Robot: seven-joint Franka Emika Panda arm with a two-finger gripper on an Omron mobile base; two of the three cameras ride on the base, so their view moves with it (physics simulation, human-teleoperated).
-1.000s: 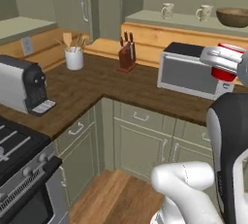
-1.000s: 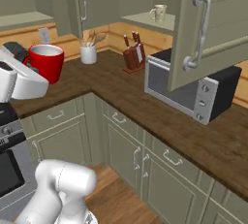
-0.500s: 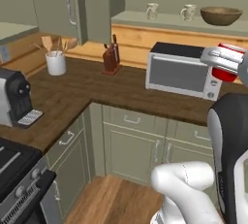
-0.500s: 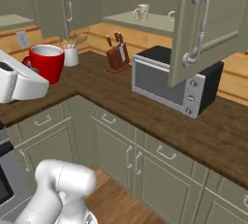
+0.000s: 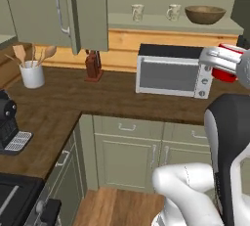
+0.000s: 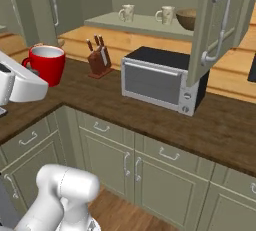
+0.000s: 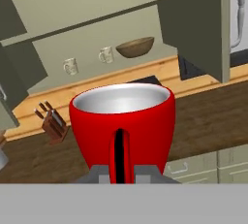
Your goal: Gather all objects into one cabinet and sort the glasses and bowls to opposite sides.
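Note:
My gripper (image 5: 220, 61) is shut on the handle of the small red cup (image 5: 226, 68), held upright in the air in front of the counter. The same cup (image 6: 47, 64) shows at the left of the right base view and fills the middle of the hand view as a red cup (image 7: 123, 121). The sage-green wall cabinet (image 5: 171, 25) stands open. On its shelf stand two cream mugs (image 5: 137, 11) (image 5: 173, 11) with the brown wooden bowl (image 5: 205, 14) to their right. The cup is in front of that shelf, at about its height.
A silver microwave (image 5: 173, 70) sits on the wooden counter under the shelf, with a knife block (image 5: 93, 66) and a white utensil pot (image 5: 31, 74) to its left. An open cabinet door (image 6: 220, 22) juts out at the right. A coffee machine (image 5: 7, 122) stands at the near left.
The whole scene has slid leftwards in both base views, so the base has turned to the right. The red cup stays in the gripper.

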